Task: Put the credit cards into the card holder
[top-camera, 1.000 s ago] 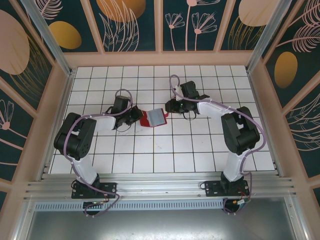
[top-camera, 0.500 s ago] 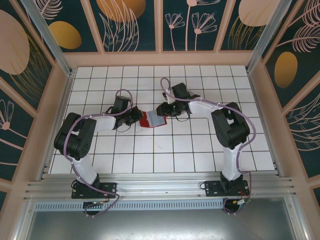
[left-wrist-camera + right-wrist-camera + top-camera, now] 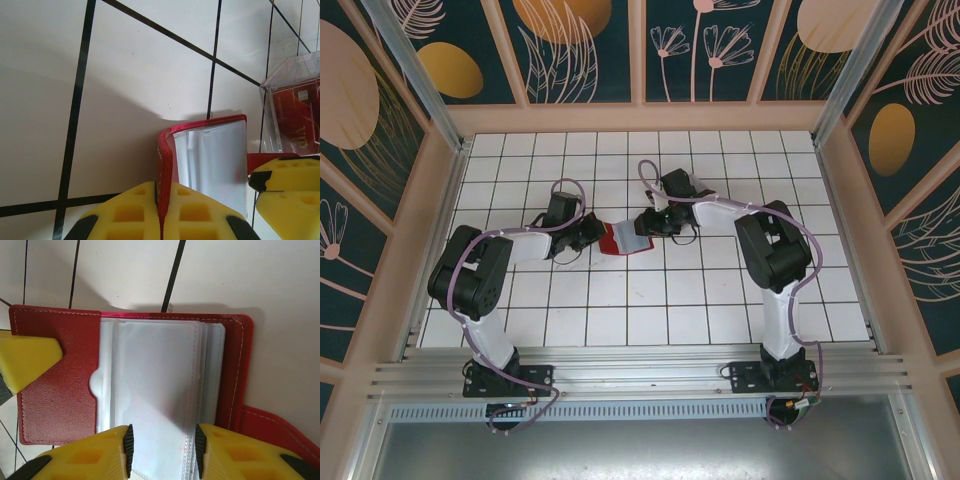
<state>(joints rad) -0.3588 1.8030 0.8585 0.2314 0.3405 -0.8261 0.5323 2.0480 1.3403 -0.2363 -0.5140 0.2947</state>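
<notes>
One card holder point(image 3: 626, 238) is seen open on the tiled table point(image 3: 650, 310), between the two grippers. Its red cover is clenched by the left gripper point(image 3: 161, 220). The right gripper point(image 3: 163, 442) is spread partway over the clear sleeves, with nothing pinched. One red credit card point(image 3: 295, 117) is counted inside one clear box point(image 3: 290, 70), just beside the holder; further cards cannot be told
</notes>
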